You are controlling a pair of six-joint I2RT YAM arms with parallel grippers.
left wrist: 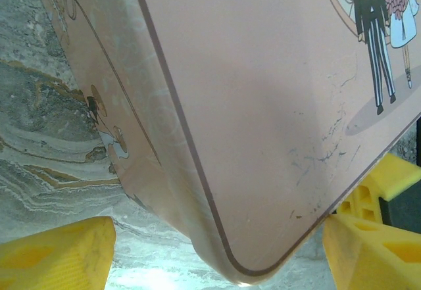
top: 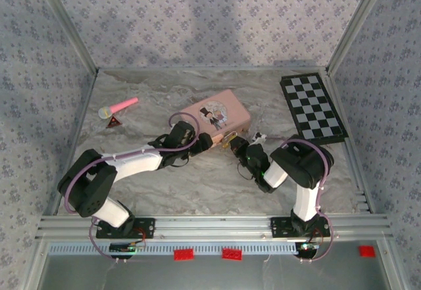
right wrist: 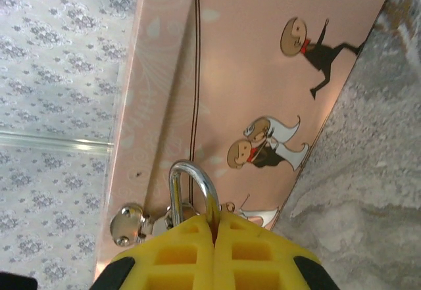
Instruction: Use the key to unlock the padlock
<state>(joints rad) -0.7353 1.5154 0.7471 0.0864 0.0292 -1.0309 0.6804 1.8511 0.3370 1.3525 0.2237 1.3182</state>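
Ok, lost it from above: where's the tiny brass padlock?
In the right wrist view, bottom centre: the tiny brass padlock sits at the edge of the pink tin box, above the right gripper.

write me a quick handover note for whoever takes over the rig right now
Grippers: the left gripper is open, its fingers straddling a corner of the pink box without clamping it. The right gripper is shut, with its fingertips right at the padlock.
Things: the padlock hangs on the box's hasp, shackle looped through. Its body is hidden behind the right fingers. I can't make out the key; it may be between those fingers.
Done: both arms are at the box, the right one on the lock.
Left: confirm the key is seated, turn it, free the shackle.
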